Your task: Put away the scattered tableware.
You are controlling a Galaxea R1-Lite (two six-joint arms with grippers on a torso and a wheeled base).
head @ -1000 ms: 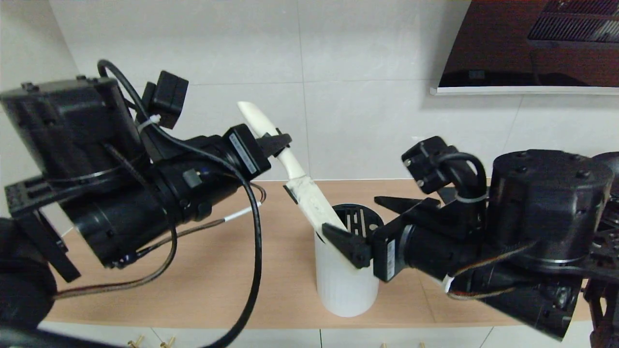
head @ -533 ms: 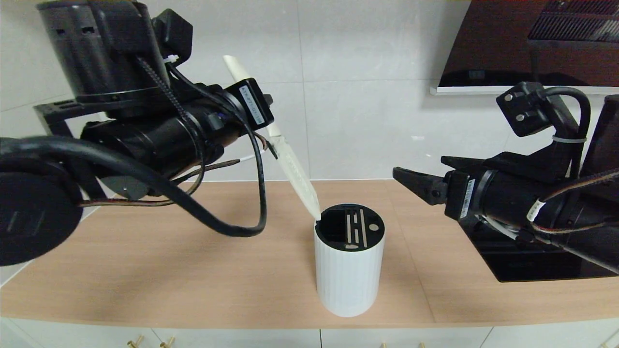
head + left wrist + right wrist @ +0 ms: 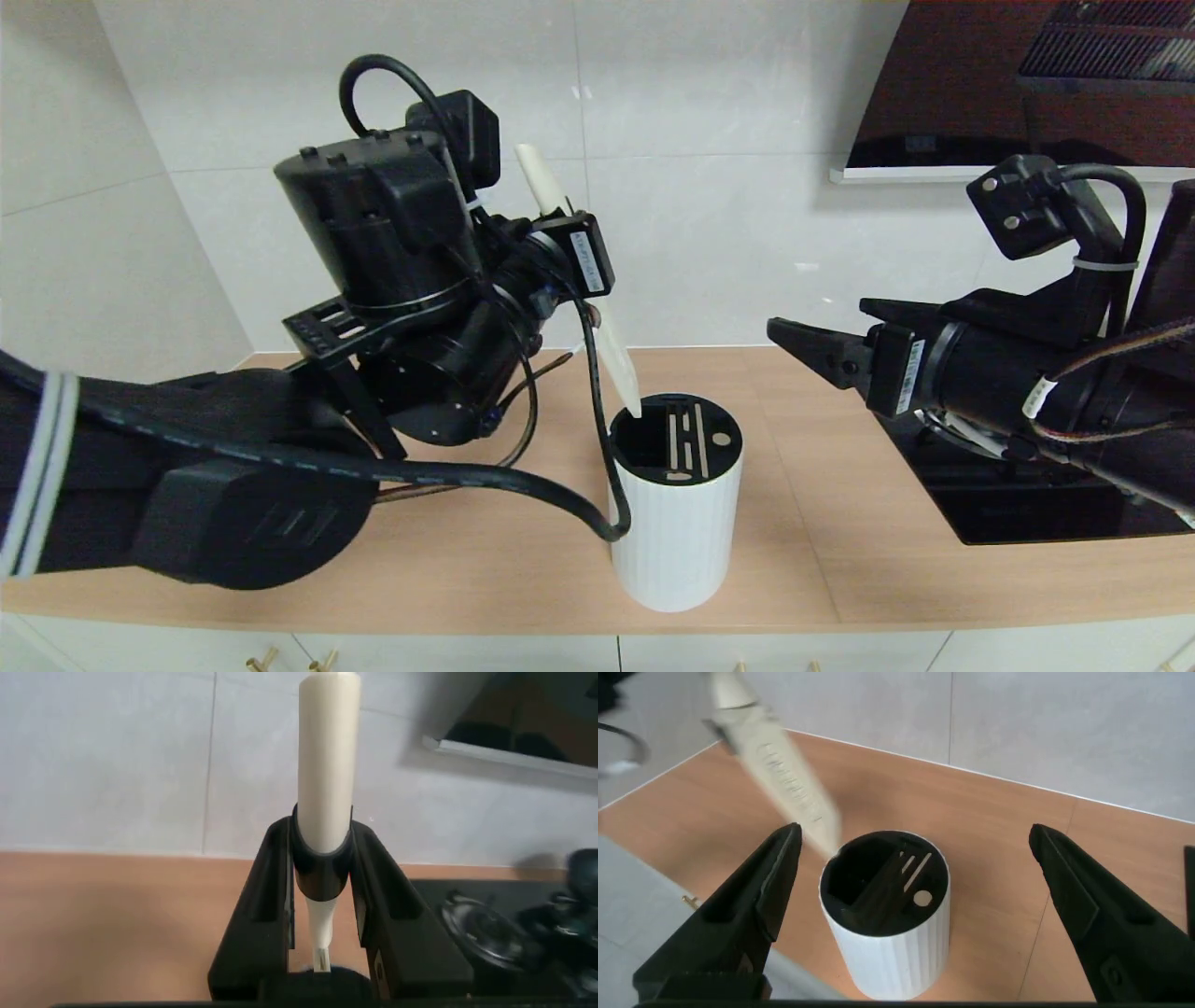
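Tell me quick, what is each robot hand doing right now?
Left gripper: shut on the white knife.
Right gripper: open, holding nothing.

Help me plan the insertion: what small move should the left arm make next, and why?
Probably nudge the knife tip slightly inward, over the wide opening of the holder, before lowering: the left claw grips the handle, the blade slants, and its tip sits right at the rim.
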